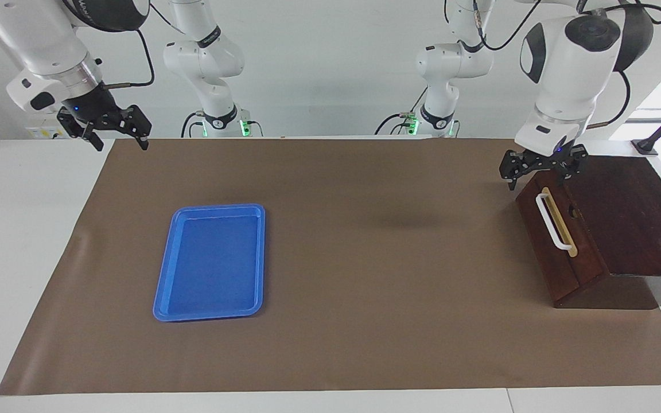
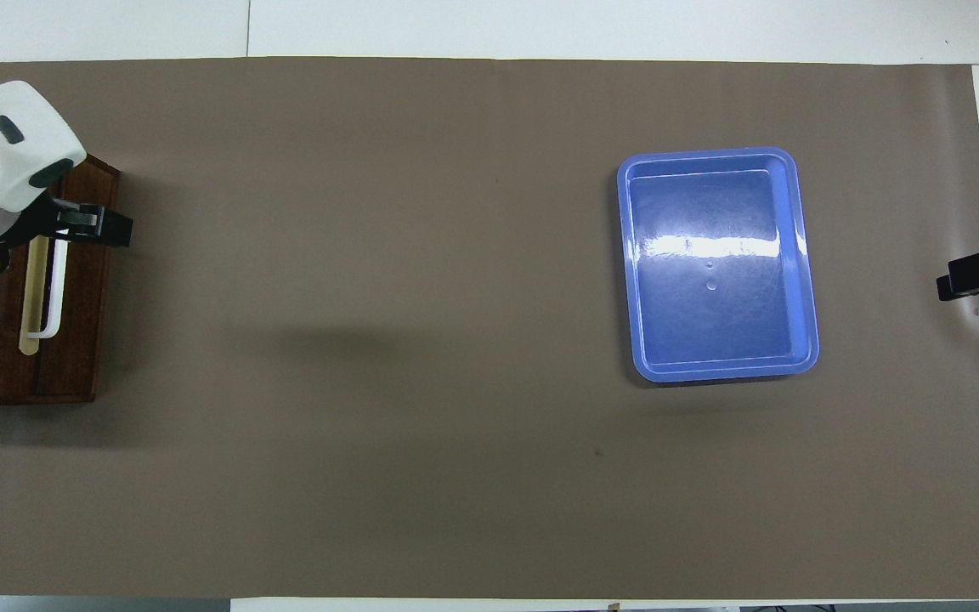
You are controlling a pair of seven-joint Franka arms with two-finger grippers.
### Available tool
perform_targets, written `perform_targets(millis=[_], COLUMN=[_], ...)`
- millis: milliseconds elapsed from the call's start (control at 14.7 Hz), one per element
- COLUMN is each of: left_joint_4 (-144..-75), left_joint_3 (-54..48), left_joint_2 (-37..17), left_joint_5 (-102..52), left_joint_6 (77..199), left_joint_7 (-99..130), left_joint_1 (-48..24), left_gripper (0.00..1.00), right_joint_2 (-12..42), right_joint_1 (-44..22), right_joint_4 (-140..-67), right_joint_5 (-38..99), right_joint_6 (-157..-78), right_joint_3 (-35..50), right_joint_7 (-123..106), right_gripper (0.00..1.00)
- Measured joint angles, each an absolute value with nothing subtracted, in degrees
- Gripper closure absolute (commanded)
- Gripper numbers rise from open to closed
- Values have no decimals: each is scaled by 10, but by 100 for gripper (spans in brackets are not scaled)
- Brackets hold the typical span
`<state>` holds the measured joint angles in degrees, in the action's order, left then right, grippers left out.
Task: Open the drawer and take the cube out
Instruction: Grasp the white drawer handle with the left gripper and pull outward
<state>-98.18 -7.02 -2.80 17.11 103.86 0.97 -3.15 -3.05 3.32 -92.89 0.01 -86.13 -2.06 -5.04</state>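
The dark wooden drawer (image 1: 554, 267) (image 2: 82, 323) sits shut in its cabinet at the left arm's end of the table. Its white bar handle (image 1: 553, 223) (image 2: 54, 297) faces the middle of the table. My left gripper (image 1: 539, 176) (image 2: 73, 229) hangs open, fingers pointing down, just over the handle and the drawer's front, touching neither. My right gripper (image 1: 115, 135) (image 2: 978, 274) waits open in the air over the mat's edge at the right arm's end. The cube is hidden.
An empty blue tray (image 1: 210, 264) (image 2: 715, 263) lies on the brown mat (image 1: 365, 258) toward the right arm's end. The dark cabinet top (image 1: 629, 212) lies flat behind the drawer front.
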Motion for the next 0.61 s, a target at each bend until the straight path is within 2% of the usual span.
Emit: perform_targets(millis=[272, 611], left_joint_4=[-1044, -1097], left_joint_3=[-68, -57], left_joint_2=[-72, -97], left_joint_5=[277, 298], left_joint_6=[1135, 1234], left_joint_7=[11, 11], left_joint_1=[-36, 1], left_gripper=[0, 0], right_joint_2=[-31, -31], right_joint_1=[33, 33], right_joint_4=[-929, -929], right_joint_5=[0, 0], right_joint_6=[-861, -861], right_joint_3=[-21, -21], right_joint_7=[-50, -50], right_gripper=[0, 0])
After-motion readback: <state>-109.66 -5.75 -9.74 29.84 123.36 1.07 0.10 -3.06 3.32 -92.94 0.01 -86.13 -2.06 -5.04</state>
